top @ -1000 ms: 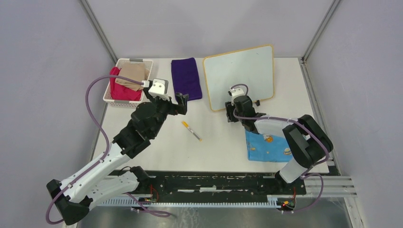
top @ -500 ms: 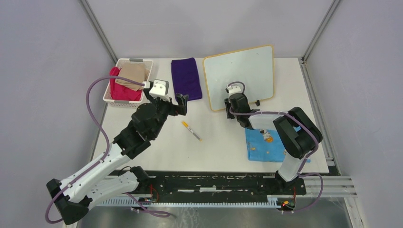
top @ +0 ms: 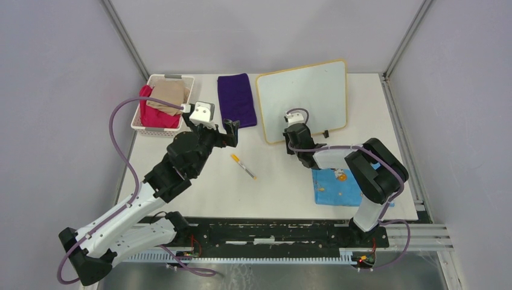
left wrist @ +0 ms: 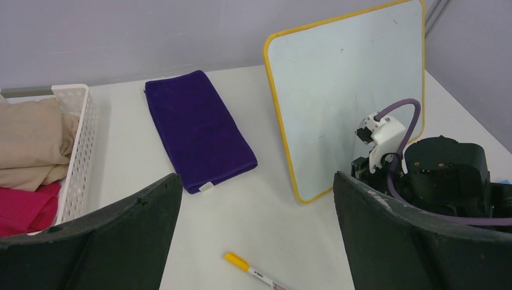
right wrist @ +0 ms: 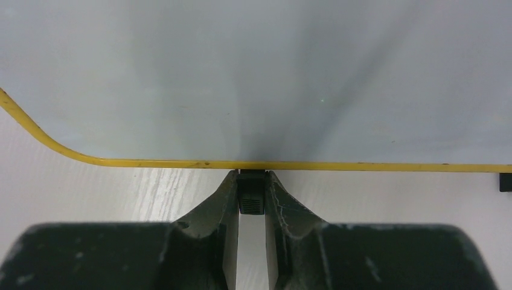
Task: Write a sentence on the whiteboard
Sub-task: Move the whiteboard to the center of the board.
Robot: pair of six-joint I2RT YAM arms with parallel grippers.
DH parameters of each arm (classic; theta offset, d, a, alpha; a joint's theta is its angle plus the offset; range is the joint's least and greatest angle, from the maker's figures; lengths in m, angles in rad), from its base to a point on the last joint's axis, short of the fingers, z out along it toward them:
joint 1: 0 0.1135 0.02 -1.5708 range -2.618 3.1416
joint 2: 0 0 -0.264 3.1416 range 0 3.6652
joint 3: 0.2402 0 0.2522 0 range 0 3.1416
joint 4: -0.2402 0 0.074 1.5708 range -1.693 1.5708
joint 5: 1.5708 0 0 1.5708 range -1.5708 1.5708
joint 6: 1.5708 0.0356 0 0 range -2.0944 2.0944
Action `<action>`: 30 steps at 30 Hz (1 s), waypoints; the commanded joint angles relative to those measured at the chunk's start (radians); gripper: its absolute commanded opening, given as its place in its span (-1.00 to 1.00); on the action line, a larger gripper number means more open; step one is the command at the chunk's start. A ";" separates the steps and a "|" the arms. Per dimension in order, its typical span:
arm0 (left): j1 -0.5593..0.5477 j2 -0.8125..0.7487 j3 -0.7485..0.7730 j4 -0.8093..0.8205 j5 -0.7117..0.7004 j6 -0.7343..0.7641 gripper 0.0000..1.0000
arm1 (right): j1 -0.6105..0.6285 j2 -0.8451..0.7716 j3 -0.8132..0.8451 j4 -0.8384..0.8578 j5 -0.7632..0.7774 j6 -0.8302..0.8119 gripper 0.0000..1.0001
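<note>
Right tool pinched the black clip foot under the whiteboard, upper right of centre, unwritten; left tool, spread wide, hung nearer the marker, lying diagonally on the worktop.

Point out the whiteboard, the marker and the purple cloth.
whiteboard (top: 308, 96), top external view, centre of its white face
marker (top: 243, 166), top external view, middle of its barrel
purple cloth (top: 236, 99), top external view, its centre

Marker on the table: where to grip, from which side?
I'd take the marker at mid-barrel, straight down from above, jaws across its short axis. It lies flat and diagonal on the table, yellow cap toward the far left, nothing touching it.
</note>
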 commanded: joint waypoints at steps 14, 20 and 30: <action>-0.010 -0.005 0.017 0.045 -0.016 0.024 0.99 | 0.265 0.017 0.117 -0.217 0.308 0.401 -1.00; -0.012 -0.003 0.017 0.043 -0.020 0.025 0.99 | 0.305 0.089 0.230 -0.293 0.347 0.468 -1.00; -0.015 0.010 0.015 0.044 -0.022 0.029 0.99 | 0.327 0.121 0.264 -0.313 0.322 0.432 -0.36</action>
